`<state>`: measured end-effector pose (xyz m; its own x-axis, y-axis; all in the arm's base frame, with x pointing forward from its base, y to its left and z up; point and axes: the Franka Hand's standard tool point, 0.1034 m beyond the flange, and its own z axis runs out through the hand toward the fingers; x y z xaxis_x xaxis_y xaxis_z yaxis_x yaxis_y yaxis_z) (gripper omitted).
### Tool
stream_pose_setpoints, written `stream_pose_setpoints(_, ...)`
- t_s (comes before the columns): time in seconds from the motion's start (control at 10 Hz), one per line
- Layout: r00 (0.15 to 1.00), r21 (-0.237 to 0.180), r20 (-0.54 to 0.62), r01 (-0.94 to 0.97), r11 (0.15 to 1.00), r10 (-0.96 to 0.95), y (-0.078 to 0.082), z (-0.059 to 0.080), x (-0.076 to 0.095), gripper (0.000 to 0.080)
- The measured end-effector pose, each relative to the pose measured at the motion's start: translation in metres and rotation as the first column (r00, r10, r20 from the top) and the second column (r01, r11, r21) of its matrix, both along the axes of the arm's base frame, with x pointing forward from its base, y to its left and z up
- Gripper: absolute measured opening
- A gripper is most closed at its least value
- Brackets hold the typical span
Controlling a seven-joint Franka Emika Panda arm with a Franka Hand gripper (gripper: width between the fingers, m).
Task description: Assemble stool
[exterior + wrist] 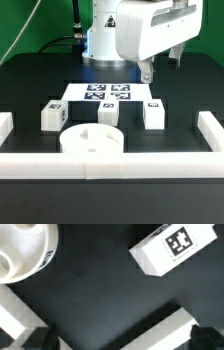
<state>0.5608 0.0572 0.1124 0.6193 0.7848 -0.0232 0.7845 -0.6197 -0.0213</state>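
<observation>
Stool parts laid out loose on the black bench (30, 90), exterior view. The round seat (92, 141) lies flat at the front, just behind the front border rail (150, 164). It is separate from all three legs. Behind it the legs stand in a row, apart from one another: the left leg (52, 116), the middle leg (108, 113) and the right leg (153, 114), each bearing black-and-white tags. The marker board (104, 93) lies flat behind the row, between the legs and the base of the arm (130, 30). Short side rails close the exterior view's left (5, 126) and right (209, 129). The fingers (147, 72) hang above the bench towards the exterior view's right, in front of the right leg. They are spread wide and released, with nothing between them. The wrist view shows part of the round seat (18, 252), a tagged leg (168, 249) lying apart from it on bare bench, and a stretch of white rail (12, 317). Which leg this is cannot be told.
</observation>
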Motion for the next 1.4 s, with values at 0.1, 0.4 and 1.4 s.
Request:
stream_pose_setpoints(0.1,1.0,0.0,0.0,0.0,1.0,0.0,0.0,0.0,0.0,0.065)
stream_pose_setpoints(0.4,1.0,-0.001,-0.001,0.002,1.0,-0.002,-0.002,-0.001,0.0,0.065)
stream_pose_setpoints(1.4,0.993,0.013,-0.013,-0.113,0.993,0.113,-0.087,-0.064,0.02,0.065)
